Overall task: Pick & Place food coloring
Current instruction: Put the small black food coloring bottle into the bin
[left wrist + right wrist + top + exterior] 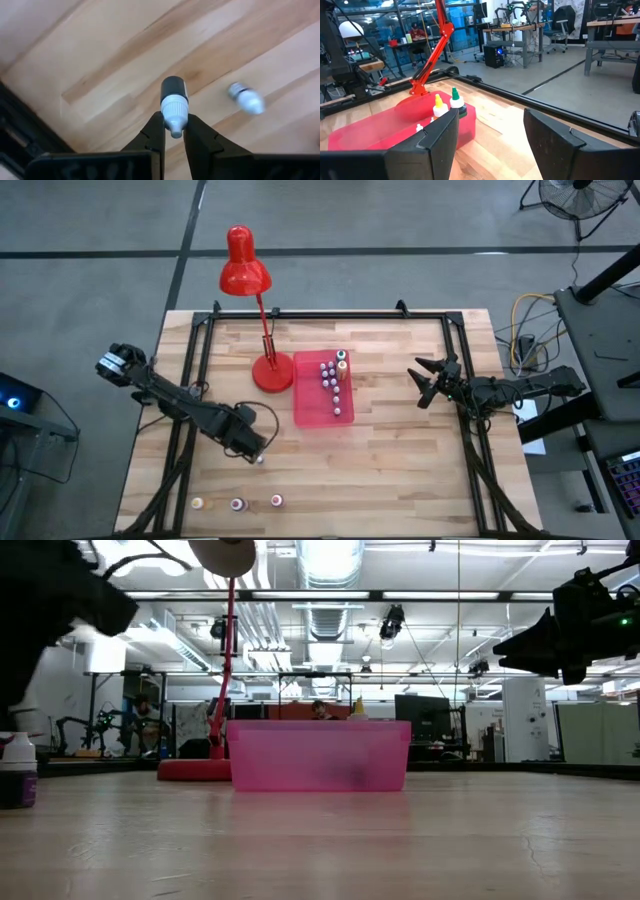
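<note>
1. The left gripper (173, 131) pinches a small white-capped bottle (174, 102) of food coloring by its cap, fingers pressed against it.
2. Another tiny bottle (246, 97) lies on the table (400, 470) just beside that gripper.
3. The right gripper (428, 383) hovers with fingers spread, holding nothing; the pink tray (312, 408) of bottles sits ahead of it, apart.
</note>
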